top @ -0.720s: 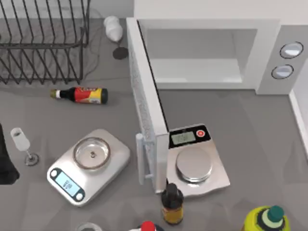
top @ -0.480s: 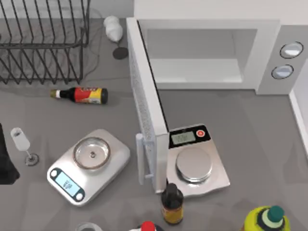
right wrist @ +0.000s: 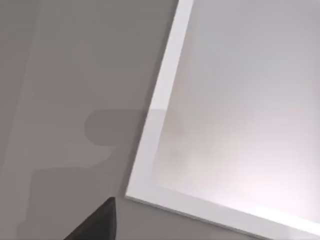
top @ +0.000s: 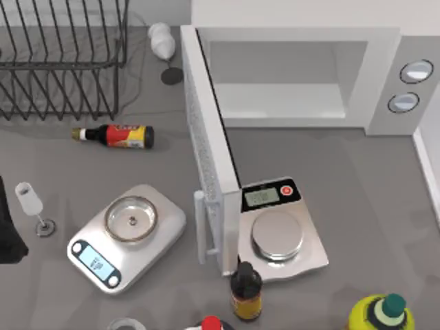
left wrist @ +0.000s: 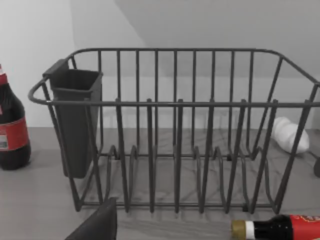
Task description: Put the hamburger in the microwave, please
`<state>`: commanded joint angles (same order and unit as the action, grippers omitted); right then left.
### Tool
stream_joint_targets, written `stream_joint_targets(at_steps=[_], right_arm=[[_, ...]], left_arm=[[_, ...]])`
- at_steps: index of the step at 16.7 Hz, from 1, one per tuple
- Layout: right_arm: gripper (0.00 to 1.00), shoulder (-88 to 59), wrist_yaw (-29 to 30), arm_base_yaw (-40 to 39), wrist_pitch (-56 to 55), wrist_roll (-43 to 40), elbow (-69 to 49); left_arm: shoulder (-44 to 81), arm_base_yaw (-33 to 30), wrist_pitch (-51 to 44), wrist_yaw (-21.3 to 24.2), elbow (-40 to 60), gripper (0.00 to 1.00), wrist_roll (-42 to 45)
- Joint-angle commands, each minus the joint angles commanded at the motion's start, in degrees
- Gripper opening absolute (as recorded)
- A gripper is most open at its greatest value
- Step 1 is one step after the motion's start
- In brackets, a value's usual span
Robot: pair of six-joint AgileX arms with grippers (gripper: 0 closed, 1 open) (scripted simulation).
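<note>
The microwave (top: 385, 75) stands at the back right of the table, white and boxy, with two round silver knobs (top: 410, 86) on its right side. Its door (top: 206, 158) is swung wide open toward the front, handle at the near end, and the pale cavity (top: 275, 96) is bare. The hamburger is out of view. A dark part of my left arm (top: 5, 234) sits at the table's left edge. My left wrist view faces the wire dish rack (left wrist: 175, 125). In my right wrist view there is grey tabletop and a white-rimmed pale panel (right wrist: 235, 115).
A silver scale (top: 278, 234) sits by the door's end, another scale (top: 127, 234) with a ring dish left of it. Around them are a lying sauce bottle (top: 117, 135), a dark bottle (top: 245, 292), a yellow-green bottle (top: 380, 313), a wine glass (top: 31, 206) and a dish rack (top: 62, 62).
</note>
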<state>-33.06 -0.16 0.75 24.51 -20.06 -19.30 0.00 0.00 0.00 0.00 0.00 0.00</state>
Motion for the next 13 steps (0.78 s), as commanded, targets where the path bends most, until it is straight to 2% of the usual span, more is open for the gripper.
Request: stream_joint_targets(at_steps=[7, 13], right_arm=[[1.0, -32.6, 0.0, 1.0, 22.9, -18.1, -17.2], [1.0, -44.9, 0.2, 1.5, 31.6, -25.6, -24.9]], left_arm=[[0.0, 0.0, 0.0, 0.0, 0.0, 1.0, 0.0], [0.0, 0.0, 0.0, 0.0, 0.0, 1.0, 0.0]])
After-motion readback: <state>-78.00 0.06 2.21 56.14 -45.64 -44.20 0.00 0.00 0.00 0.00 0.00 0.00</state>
